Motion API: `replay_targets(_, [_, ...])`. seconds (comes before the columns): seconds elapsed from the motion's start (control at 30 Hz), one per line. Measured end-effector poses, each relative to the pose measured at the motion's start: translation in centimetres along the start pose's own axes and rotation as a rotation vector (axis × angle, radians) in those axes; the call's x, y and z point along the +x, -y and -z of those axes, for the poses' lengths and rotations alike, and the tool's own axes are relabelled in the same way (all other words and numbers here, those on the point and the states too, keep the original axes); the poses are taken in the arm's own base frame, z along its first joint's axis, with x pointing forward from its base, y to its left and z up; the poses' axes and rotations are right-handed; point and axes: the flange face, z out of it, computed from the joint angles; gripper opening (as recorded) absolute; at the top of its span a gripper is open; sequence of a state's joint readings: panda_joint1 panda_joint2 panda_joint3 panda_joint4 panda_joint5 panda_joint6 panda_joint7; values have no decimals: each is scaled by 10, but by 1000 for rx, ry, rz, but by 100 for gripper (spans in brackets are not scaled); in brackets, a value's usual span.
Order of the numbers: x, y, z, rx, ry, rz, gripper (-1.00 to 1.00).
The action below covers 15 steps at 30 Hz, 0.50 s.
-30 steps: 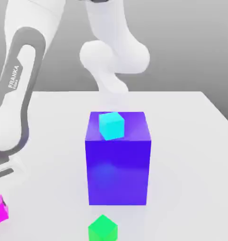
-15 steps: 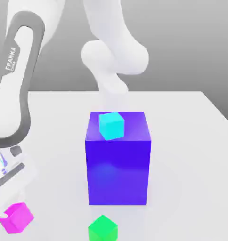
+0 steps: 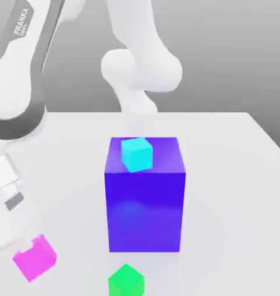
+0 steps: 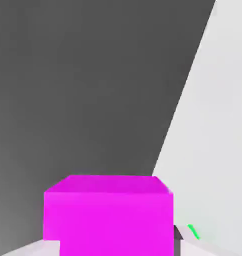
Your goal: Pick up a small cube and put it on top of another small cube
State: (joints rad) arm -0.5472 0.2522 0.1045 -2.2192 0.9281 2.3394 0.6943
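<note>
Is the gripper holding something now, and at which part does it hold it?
Yes. The gripper is shut on the magenta cube, with its fingers on two opposite side faces. The cube hangs tilted, above the table.

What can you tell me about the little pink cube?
The pink cube is small, plain and glossy, bright magenta all over, far smaller than the big blue block. It is tilted, not lying flat, and sits at the end of the robot's gripper, which is shut on it. It is at the exterior view's lower left, apart from the green cube. The hand view shows its flat faces close up.
</note>
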Motion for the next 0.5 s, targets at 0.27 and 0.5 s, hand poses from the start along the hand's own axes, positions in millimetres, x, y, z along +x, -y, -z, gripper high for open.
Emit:
replay_targets(0.27, [-45, 10, 23, 50, 24, 425, -100])
replay_targets(0.5, [-86, 14, 42, 83, 10, 805, -100])
